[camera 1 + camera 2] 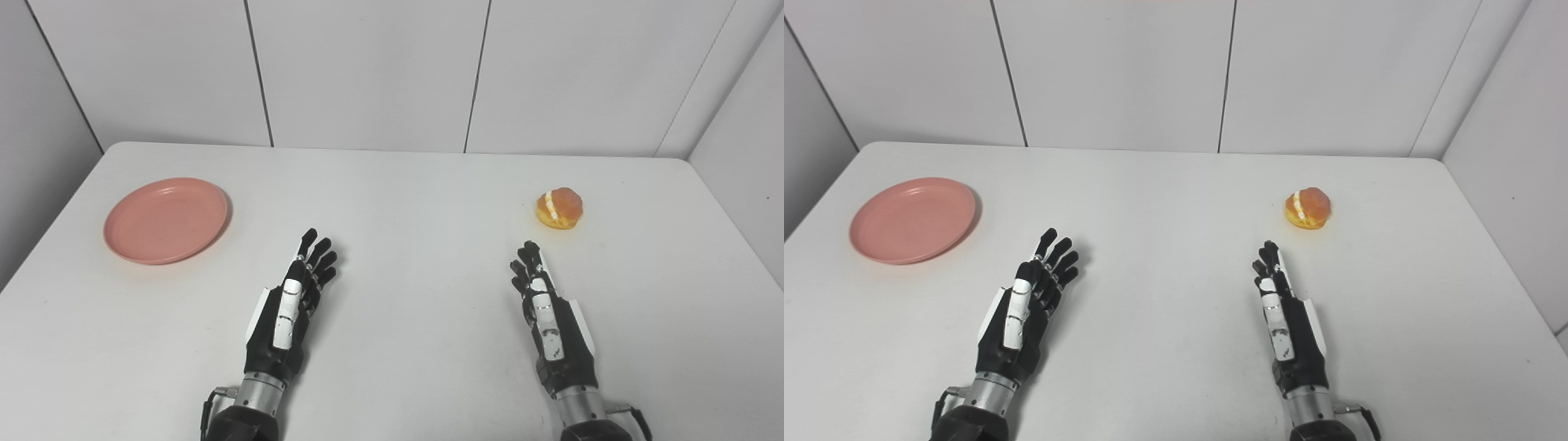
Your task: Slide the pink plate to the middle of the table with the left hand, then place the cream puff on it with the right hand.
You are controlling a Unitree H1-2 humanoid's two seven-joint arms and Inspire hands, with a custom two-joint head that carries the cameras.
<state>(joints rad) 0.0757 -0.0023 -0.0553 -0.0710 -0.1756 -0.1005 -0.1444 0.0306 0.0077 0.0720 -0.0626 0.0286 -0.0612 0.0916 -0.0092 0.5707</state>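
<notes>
Well off to the outer side of the left robot hand (293, 304), which rests empty with fingers spread, lies the pink plate (165, 220) on the worktop (404, 202), while the cream puff (558, 208) sits just beyond the empty, released right robot hand (545, 309).

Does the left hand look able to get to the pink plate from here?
Probably yes. The left hand is open, holding nothing, and only bare table lies between it and the pink plate off to its left.
</notes>
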